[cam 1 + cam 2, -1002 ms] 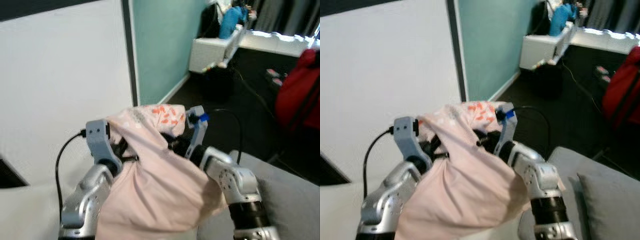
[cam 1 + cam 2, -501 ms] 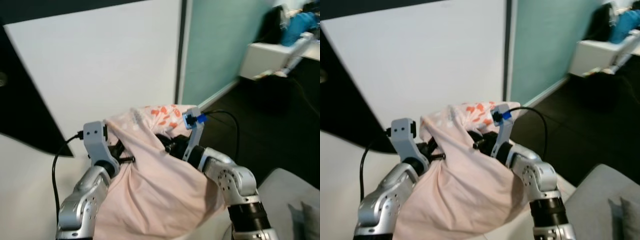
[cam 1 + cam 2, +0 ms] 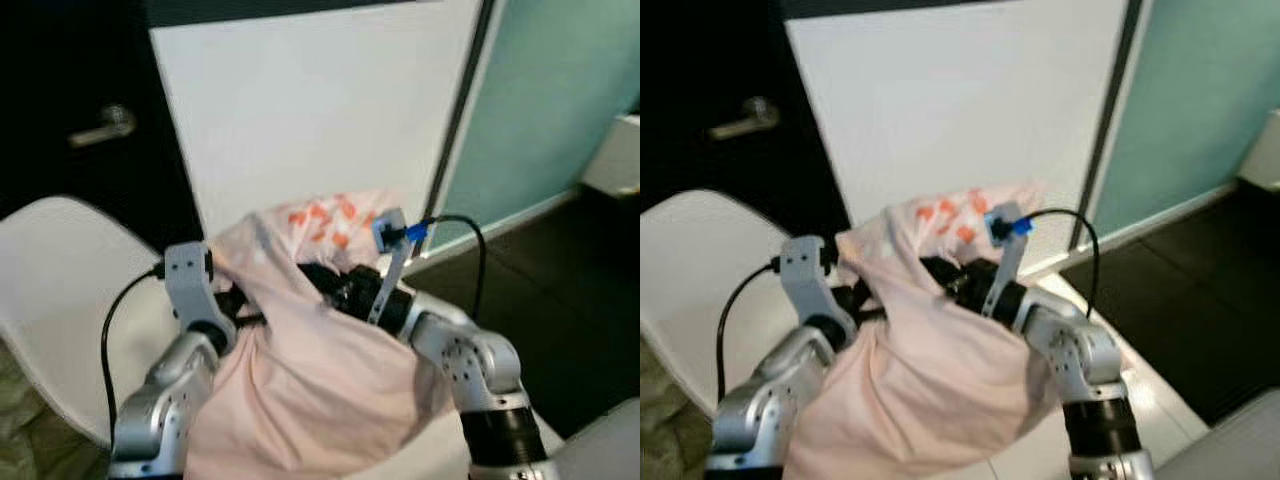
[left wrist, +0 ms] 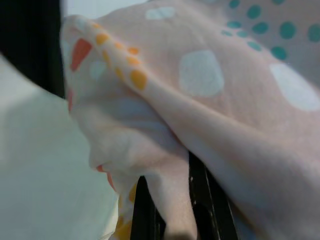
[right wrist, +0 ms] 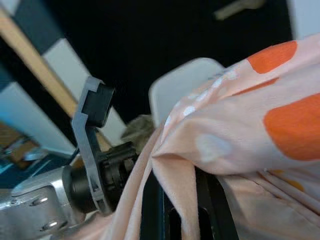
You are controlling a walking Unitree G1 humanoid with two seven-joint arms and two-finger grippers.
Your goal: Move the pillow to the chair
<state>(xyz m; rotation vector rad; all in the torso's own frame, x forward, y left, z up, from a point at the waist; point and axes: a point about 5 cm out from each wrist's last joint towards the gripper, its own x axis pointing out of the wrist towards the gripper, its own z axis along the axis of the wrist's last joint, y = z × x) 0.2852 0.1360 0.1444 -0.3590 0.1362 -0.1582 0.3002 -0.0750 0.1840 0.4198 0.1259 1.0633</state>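
gripping pillow [image 3: 320, 380] | left gripper [image 3: 240, 305], right gripper [image 3: 335, 285] both clamped | chair [image 3: 70, 290] newly in view

Soft matt cloth on the pillow [image 3: 320, 370], pale pink with orange, white and teal dots, creased and bunched where pinched. Smooth moulded shell on the chair [image 3: 70, 300], white, plastic-looking, faint sheen. Brushed silver metal on the left arm [image 3: 165, 400] and right arm [image 3: 465, 360], dull black finish on the fingers [image 5: 152, 205]. Glossy metal door handle [image 3: 105, 122] against a dark door [image 3: 60, 110]. Flat matt white wall panel [image 3: 320, 110], matt teal wall [image 3: 560, 100].
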